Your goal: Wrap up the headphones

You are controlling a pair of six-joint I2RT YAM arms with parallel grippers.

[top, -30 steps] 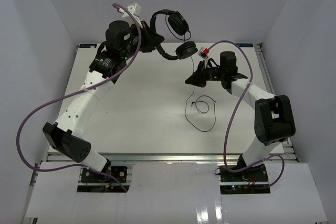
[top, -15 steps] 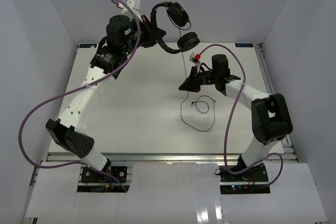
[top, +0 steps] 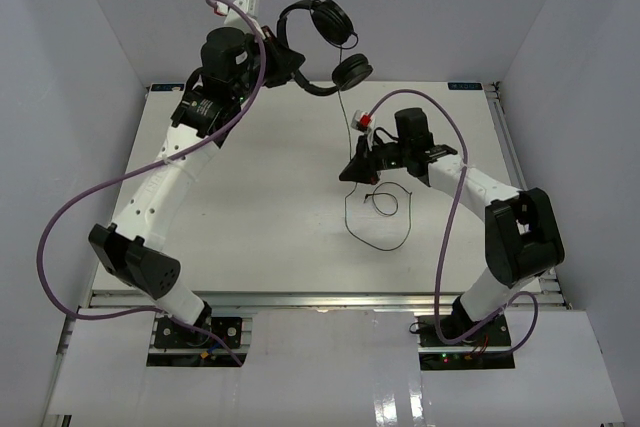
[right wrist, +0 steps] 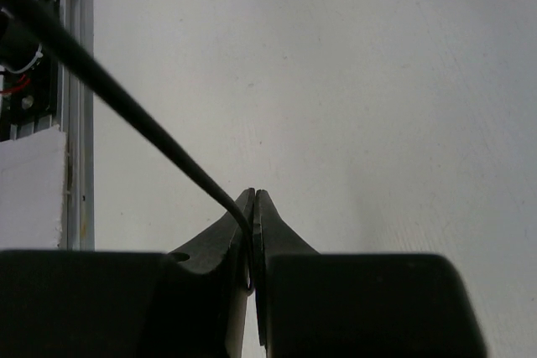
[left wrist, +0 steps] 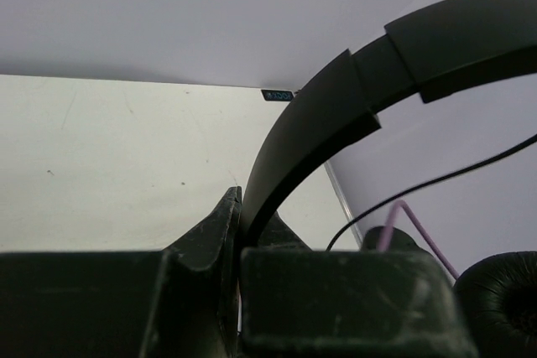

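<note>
The left end effector (top: pixel 283 59) is clamped on the headband of the headphones (top: pixel 330 19), which hang in the air over the far side of the table (top: pixel 270 197). The right end effector (top: pixel 357 169) is closed, pinching the cord (right wrist: pixel 42 24) partway back from its tips. Good winding probably needs light tension and even turns around the headband. Only the top view shows the slack tail lying on the table, and the wrist views confirm both grips.
</note>
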